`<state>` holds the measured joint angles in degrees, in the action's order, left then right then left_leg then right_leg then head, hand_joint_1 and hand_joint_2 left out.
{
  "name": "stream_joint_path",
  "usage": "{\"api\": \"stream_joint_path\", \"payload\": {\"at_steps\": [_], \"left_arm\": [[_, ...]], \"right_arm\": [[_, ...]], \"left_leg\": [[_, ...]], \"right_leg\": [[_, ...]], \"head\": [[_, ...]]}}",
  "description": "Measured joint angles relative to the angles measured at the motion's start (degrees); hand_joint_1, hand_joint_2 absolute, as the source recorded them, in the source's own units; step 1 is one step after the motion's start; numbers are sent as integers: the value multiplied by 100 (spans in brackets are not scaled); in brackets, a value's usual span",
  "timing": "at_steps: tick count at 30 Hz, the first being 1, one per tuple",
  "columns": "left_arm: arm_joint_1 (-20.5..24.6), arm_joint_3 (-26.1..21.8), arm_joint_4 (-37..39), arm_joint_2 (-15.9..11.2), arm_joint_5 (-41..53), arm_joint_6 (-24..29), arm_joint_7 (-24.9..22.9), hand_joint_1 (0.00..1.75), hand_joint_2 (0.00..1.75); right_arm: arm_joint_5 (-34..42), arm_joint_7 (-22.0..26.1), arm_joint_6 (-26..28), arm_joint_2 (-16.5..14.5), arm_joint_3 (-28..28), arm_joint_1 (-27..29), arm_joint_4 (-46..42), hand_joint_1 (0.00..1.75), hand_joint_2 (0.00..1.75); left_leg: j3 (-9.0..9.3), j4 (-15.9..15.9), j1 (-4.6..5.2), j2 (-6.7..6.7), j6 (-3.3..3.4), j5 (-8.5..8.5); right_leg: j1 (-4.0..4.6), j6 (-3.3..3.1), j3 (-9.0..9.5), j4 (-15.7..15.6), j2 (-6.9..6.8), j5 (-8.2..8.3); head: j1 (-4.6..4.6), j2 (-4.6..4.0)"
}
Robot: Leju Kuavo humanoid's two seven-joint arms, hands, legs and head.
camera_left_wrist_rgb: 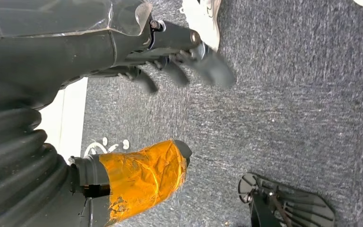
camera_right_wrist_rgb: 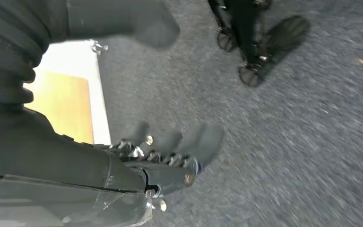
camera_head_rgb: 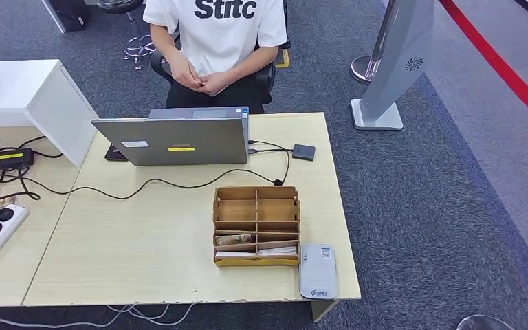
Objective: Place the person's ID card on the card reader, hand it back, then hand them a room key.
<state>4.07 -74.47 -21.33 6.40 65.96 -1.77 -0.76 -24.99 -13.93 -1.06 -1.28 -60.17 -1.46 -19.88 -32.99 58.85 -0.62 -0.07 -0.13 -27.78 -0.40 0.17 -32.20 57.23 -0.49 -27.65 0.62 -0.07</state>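
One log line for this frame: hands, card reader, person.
left hand: open, hanging | right hand: open, hanging | card reader: bare, beside organizer | person: seated, hands clasped

White T-shirt (camera_head_rgb: 216, 31) of seated person showing black lettering "Stitc", card reader (camera_head_rgb: 317, 271) bearing small print, illegible

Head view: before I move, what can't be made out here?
- ID card: the person's hands are clasped, nothing visible in them.
- Box slots: contents too small to identify as room keys.
- Laptop screen: faces away.
- Right hand: motion-blurred in its wrist view.
- Left hand: fingertips blurred.
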Motion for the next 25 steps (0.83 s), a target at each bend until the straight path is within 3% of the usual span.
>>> {"api": "stream_joint_path", "payload": {"at_steps": [5,7,9,10,11,13,14,15,25], "left_arm": [[-4,0,-2,-31,52,44,-17,175,175],[-4,0,-2,-28,73,64,-33,175,175],[-4,0,-2,-26,97,61,-33,162,175],[-5,0,-2,-25,107,51,-32,128,175],[-6,0,-3,-25,116,38,-30,85,175],[-8,0,-7,-23,133,9,-26,10,175],[-9,0,-11,-24,137,-1,-25,0,175],[-9,0,-14,-25,140,-10,-24,0,175],[-146,600,-20,-107,-641,-64,-22,0,175]], "right_arm": [[-260,1461,102,81,65,-22,190,175,175],[-516,1633,33,127,175,-36,237,175,175],[-664,1428,-21,151,273,-51,311,175,175],[-657,1224,-11,153,295,-56,357,175,175],[-608,974,15,154,302,-58,405,162,175],[-459,512,92,150,285,-57,492,75,175],[-399,367,116,146,272,-56,525,31,175],[-363,294,125,142,260,-55,549,0,175],[25,450,60,133,695,-3,577,0,175]], "left_leg": [[0,0,0,3,0,0],[1,1,0,2,1,0],[1,3,1,2,1,0],[1,3,1,1,1,0],[1,3,1,1,1,0],[1,3,1,1,1,0],[1,3,0,2,1,0],[1,3,0,3,0,0],[3,3,0,5,0,0]], "right_leg": [[0,0,1,0,2,1],[0,1,2,0,1,1],[-1,1,3,-1,0,1],[-2,1,4,-1,0,1],[-2,1,4,-1,0,1],[-3,1,3,0,0,1],[-3,1,3,0,1,1],[-3,0,3,0,2,1],[-2,1,3,0,3,0]], "head": [[2,0],[3,0],[3,0],[3,0],[2,0],[2,0],[2,0],[1,0],[1,0]]}}
